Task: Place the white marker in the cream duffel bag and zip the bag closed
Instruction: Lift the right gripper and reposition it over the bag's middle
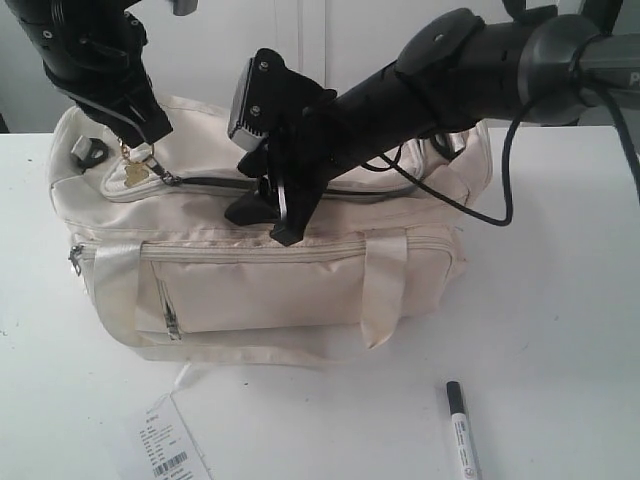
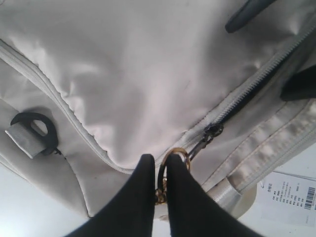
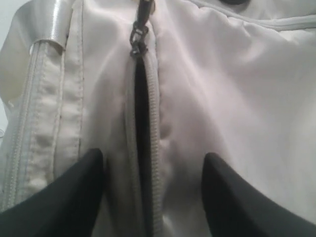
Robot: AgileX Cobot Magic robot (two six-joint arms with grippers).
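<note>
Right pincer (image 3: 153, 157) over cream duffel bag (image 3: 237, 89)

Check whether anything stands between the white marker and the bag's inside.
The cream duffel bag's top zipper, its pull pinched by the left gripper, shows only a narrow slit, with the open right gripper right over it. The white marker lies uncovered on the table.

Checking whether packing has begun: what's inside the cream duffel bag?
In the cream duffel bag, the top zipper gap shows only darkness; the fabric covers everything else inside. The white marker lies outside, on the table in front of the bag.
</note>
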